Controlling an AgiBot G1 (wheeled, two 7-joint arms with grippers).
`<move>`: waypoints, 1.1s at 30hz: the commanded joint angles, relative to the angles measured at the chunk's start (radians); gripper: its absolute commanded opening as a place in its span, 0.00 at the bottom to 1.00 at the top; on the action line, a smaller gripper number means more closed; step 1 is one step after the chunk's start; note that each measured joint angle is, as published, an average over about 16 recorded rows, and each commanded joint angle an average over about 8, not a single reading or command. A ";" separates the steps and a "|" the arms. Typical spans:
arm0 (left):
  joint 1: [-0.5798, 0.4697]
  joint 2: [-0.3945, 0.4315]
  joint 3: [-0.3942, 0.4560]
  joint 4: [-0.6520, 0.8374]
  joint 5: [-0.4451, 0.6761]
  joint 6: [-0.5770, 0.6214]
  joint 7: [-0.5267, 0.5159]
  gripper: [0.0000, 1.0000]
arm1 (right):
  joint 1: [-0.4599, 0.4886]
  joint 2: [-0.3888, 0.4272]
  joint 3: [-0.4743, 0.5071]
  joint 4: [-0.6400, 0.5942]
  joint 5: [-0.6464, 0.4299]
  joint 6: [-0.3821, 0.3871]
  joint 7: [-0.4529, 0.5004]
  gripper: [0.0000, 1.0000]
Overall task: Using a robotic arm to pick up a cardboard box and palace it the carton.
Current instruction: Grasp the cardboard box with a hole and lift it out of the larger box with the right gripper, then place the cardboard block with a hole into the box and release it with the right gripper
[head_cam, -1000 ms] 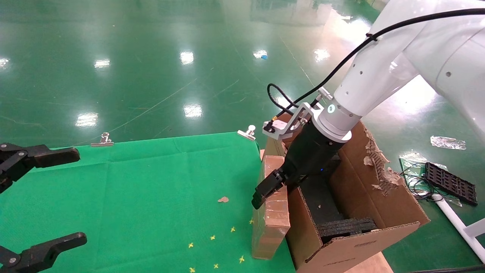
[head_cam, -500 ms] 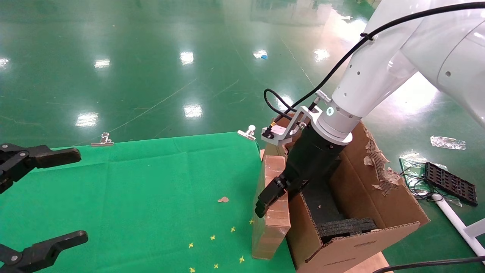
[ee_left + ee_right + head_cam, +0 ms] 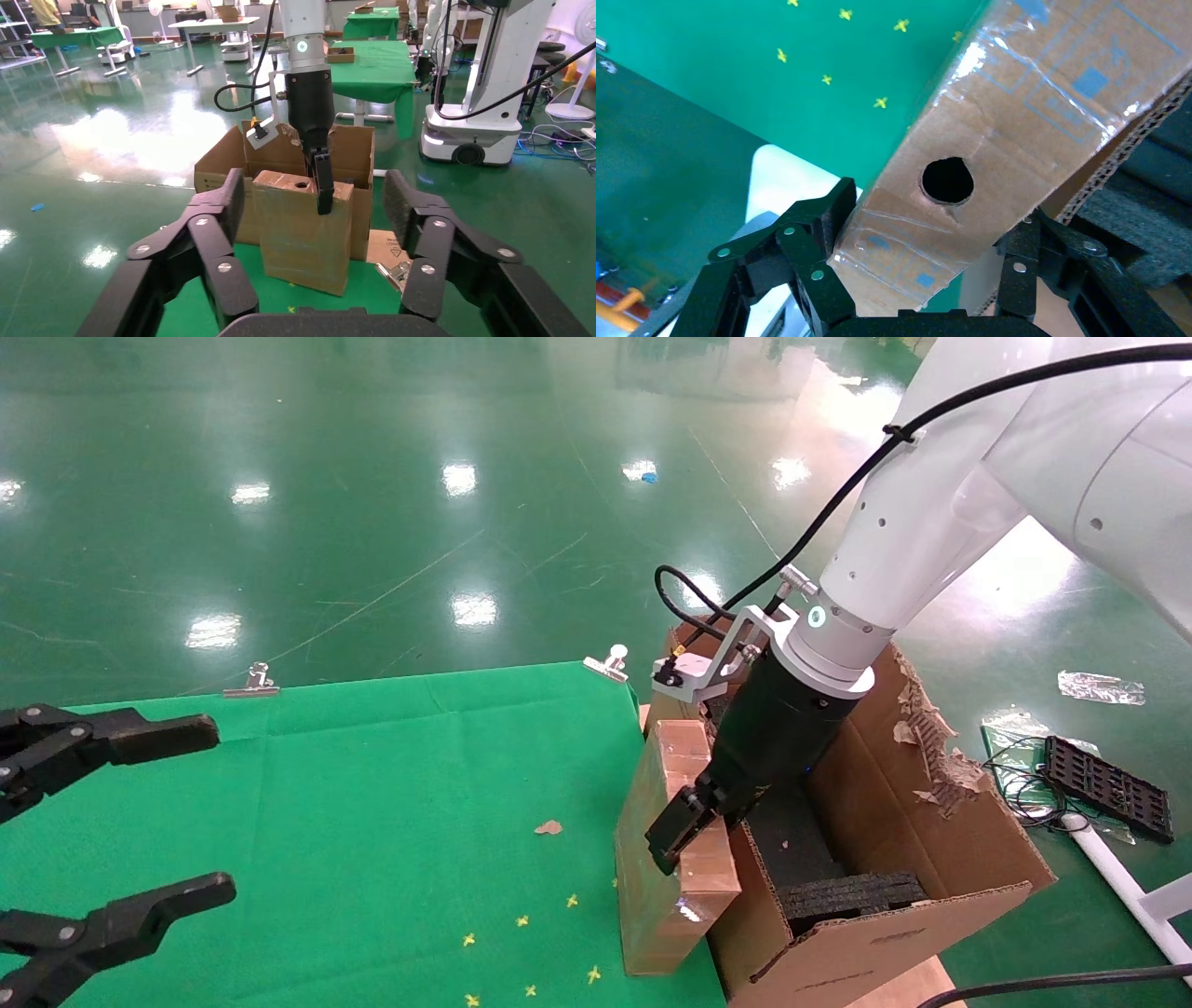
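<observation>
My right end effector (image 3: 684, 845), the black multi-link unit on the white glossy robotic arm (image 3: 908, 537) with the green ring light, is closed on the cardboard box (image 3: 666, 859), a small flat brown rectangular box sealed with glossy tape. In the right wrist view the fingers (image 3: 807, 246) press against both broad sides of the cardboard box (image 3: 1011, 119), and the round hole in its narrow top face lies between them. The grip is at the upper end of the box.

The cardboard box stands on end at the right edge of the green cloth-covered worktop (image 3: 372, 803), tilted slightly, with its upper part leaning over the near wall of the carton (image 3: 894, 840). The carton is a large brown corrugated container with torn, ragged flaps and black foam padding inside; it stands just beside the worktop on my right. Whether the lower end of the box touches the worktop, I cannot tell.

In the left wrist view the cardboard box (image 3: 302, 235) appears upright in front of the carton (image 3: 218, 172), with the right end effector (image 3: 323, 189) reaching down onto its top.

My left end effector (image 3: 112, 826) hovers over the left side of the worktop, well apart from the box, with its fingers spread wide and holding nothing.
</observation>
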 commanded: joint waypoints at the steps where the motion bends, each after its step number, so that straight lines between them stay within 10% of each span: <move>1: 0.000 0.000 0.000 0.000 0.000 0.000 0.000 0.00 | 0.003 -0.005 -0.013 -0.003 0.004 0.001 -0.004 0.00; 20: 0.000 0.000 0.001 0.000 -0.001 0.000 0.000 0.00 | 0.249 0.098 0.036 -0.088 0.010 0.095 -0.340 0.00; 33: 0.000 -0.001 0.001 0.000 -0.001 -0.001 0.001 0.00 | 0.348 0.234 -0.010 -0.190 -0.085 0.144 -0.354 0.00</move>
